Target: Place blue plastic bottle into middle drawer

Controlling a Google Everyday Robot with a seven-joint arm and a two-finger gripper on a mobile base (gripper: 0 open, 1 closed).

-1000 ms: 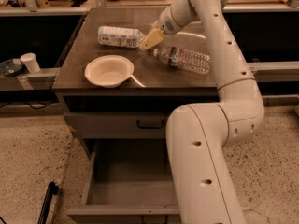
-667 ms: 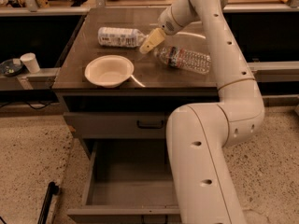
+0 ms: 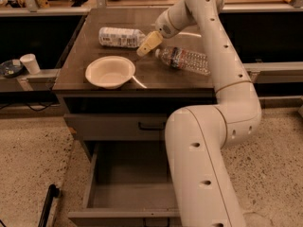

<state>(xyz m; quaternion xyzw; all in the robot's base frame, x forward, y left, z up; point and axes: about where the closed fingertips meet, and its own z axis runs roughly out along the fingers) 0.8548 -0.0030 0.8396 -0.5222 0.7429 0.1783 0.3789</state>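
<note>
The blue plastic bottle [image 3: 120, 36] lies on its side at the back of the dark table top, its body wrapped in a white and pale-blue label. My gripper [image 3: 147, 44] hangs just right of the bottle's right end, low over the table, holding nothing that I can see. The middle drawer [image 3: 127, 189] is pulled out below the table, grey and bare inside; my arm covers its right part.
A clear ribbed bottle [image 3: 184, 59] lies right of the gripper. A white bowl [image 3: 110, 71] sits at the table's front left with a white streak of reflected light beside it. A shut drawer with a black handle [image 3: 151, 126] is above the open one. A white cup [image 3: 31, 63] stands on the left ledge.
The gripper has moved a little down and to the left, closer to the blue plastic bottle's right end. The bottles and the bowl have not moved.
</note>
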